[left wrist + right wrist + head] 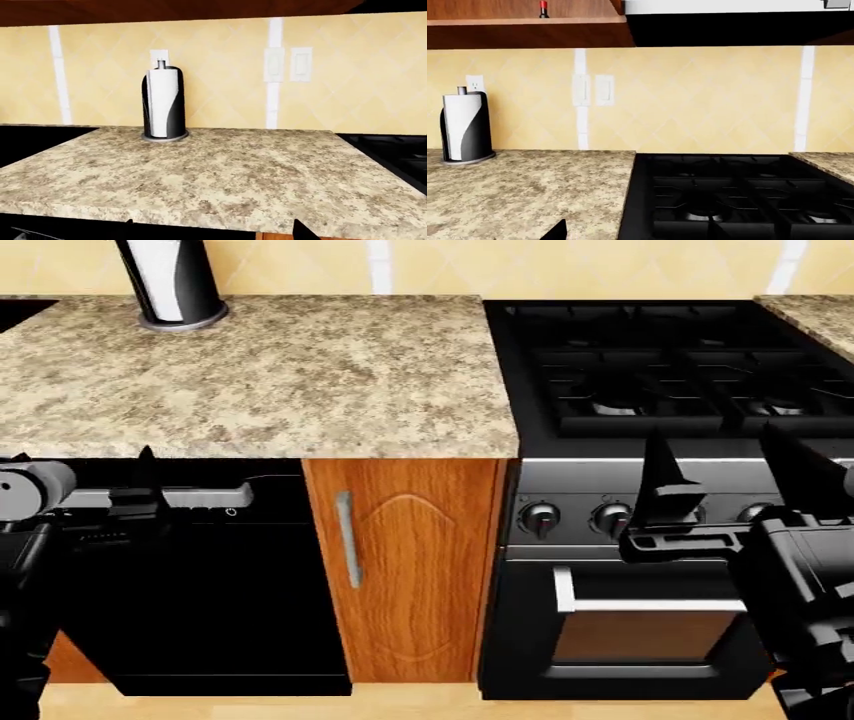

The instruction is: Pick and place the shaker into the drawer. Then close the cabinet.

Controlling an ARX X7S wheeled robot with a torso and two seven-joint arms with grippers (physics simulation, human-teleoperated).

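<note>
No shaker and no drawer show in any view. My left gripper (212, 226) is open in front of the counter's front edge, with only its two dark fingertips visible, far apart and holding nothing. In the head view one of its fingers (144, 480) stands before the black dishwasher. My right gripper (731, 478) is open in front of the stove knobs, its two black fingers upright and wide apart. In the right wrist view, both fingertips show, one over the counter and the other over the stove.
A speckled granite counter (294, 380) carries a paper towel holder (171, 280) at its back. Below are a black dishwasher (200, 580) and a narrow arched wooden door (414, 570), shut. A black gas stove (667, 370) with an oven (641, 625) stands on the right.
</note>
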